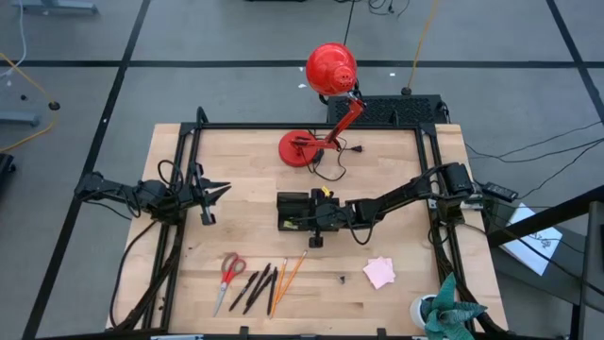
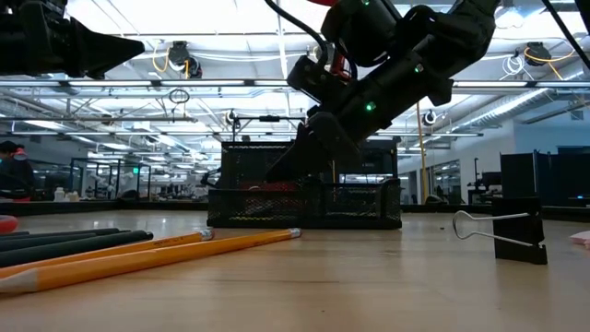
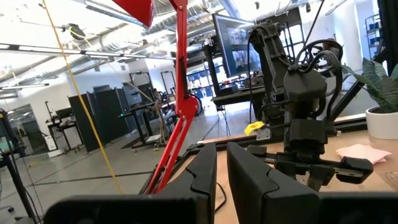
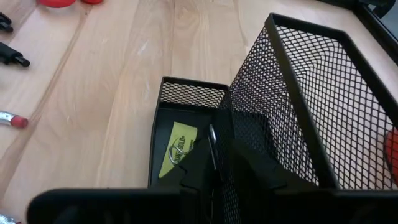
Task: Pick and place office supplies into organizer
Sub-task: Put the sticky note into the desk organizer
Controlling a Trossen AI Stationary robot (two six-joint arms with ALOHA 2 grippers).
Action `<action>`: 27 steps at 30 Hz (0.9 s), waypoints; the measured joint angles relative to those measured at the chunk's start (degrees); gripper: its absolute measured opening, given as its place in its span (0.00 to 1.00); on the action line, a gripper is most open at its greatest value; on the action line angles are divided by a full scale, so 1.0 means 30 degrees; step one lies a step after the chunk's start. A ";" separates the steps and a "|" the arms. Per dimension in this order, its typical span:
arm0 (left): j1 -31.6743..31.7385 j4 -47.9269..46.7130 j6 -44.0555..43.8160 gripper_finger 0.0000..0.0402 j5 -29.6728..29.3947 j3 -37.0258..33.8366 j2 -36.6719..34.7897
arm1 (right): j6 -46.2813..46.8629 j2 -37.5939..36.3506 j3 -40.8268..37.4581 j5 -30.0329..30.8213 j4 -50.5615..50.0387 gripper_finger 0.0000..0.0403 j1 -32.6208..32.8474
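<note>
Left gripper [image 1: 219,190], fingers together and empty, waits far left. Your right gripper [image 4: 214,163] sits over the organizer [image 1: 294,203] mid-tabletop, fingers slightly apart around a binder clip [image 4: 212,144]; lift early and it could snag the mesh.

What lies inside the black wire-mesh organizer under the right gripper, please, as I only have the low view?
Observer: The right wrist view shows a flat yellow piece on the floor of the black wire-mesh organizer's low compartment, just ahead of the right gripper.
Operator: Thank you; where is the left arm?
Observer: From above, the left gripper waits near the left edge of the wooden table, apart from the organizer.
Operator: And the scissors?
Observer: The red-handled scissors lie on the table beside the black pens, outside the organizer.
</note>
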 joint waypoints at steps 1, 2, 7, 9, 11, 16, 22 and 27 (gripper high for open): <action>0.0000 0.0002 0.0000 0.12 0.0001 0.0000 -0.0002 | -0.0001 0.0000 0.0007 0.0009 0.0001 0.17 0.0000; 0.0000 0.0002 0.0003 0.12 0.0004 0.0000 0.0003 | -0.0036 0.0000 0.0007 0.0043 0.0014 0.18 0.0000; -0.0002 0.0002 0.0002 0.12 0.0000 0.0000 0.0003 | -0.0850 -0.0570 0.0000 0.0050 0.0348 0.21 0.0380; -0.0007 0.0002 0.0007 0.12 0.0000 0.0000 -0.0005 | -0.1463 -0.1212 0.0000 0.0044 0.0425 0.22 0.0725; -0.0001 0.0002 0.0001 0.12 0.0000 0.0000 0.0003 | -0.1848 -0.2000 0.0000 0.0051 0.0296 0.23 0.1173; -0.0007 0.0001 0.0006 0.12 0.0000 0.0000 0.0003 | -0.1806 -0.3943 0.0007 0.0051 -0.1235 0.23 0.2765; -0.0005 0.0002 -0.0009 0.12 0.0010 0.0000 0.0003 | -0.0856 -0.5509 0.0007 0.0075 -0.4772 0.23 0.4727; -0.0006 -0.0004 -0.0102 0.12 0.0015 0.0000 -0.0003 | 0.1120 -0.6123 0.0007 0.0087 -0.7616 0.24 0.5958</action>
